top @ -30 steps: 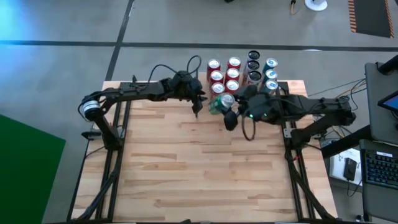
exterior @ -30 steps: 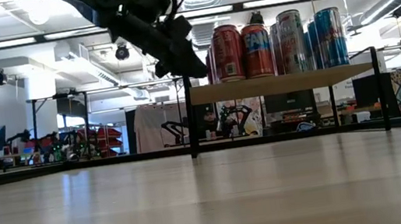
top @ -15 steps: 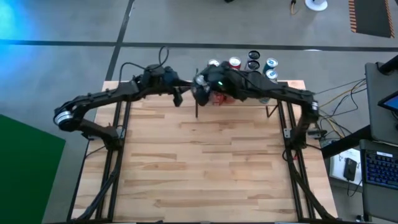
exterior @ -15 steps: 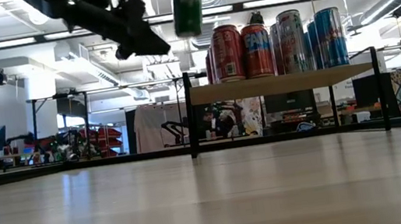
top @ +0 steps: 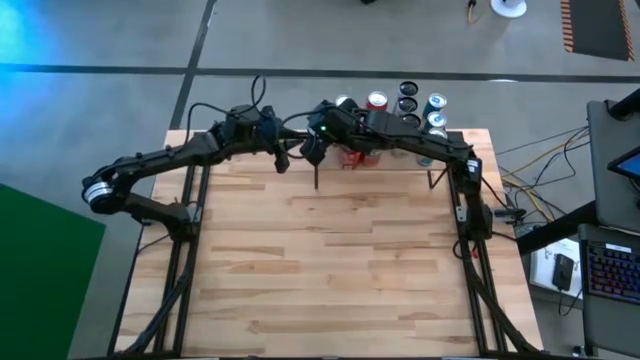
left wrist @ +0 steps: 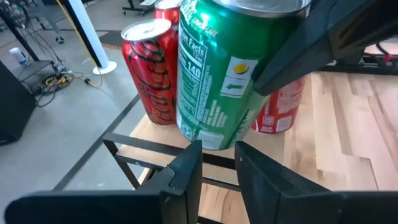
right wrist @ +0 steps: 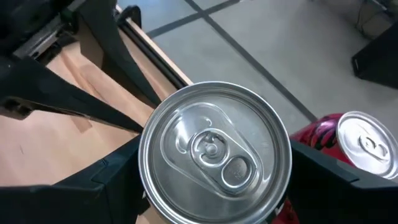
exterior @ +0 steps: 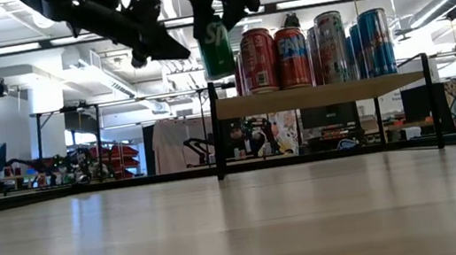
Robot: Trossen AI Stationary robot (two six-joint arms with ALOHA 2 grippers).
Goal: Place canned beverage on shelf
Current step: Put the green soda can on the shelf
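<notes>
Green can (exterior: 216, 47) (upright) in right claw (exterior: 213, 9)

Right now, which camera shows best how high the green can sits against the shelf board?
The low view: the green can hangs above the shelf, at its left end. The left wrist view shows only its label side, the right wrist view its lid, and the high view hides it under the right arm.

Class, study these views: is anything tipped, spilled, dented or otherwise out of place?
Nothing stands out. The cans on the shelf stand upright in rows, with no spill. The green can hangs upright in the right gripper by the shelf's left end, not yet set down. The left gripper waits beside it.
</notes>
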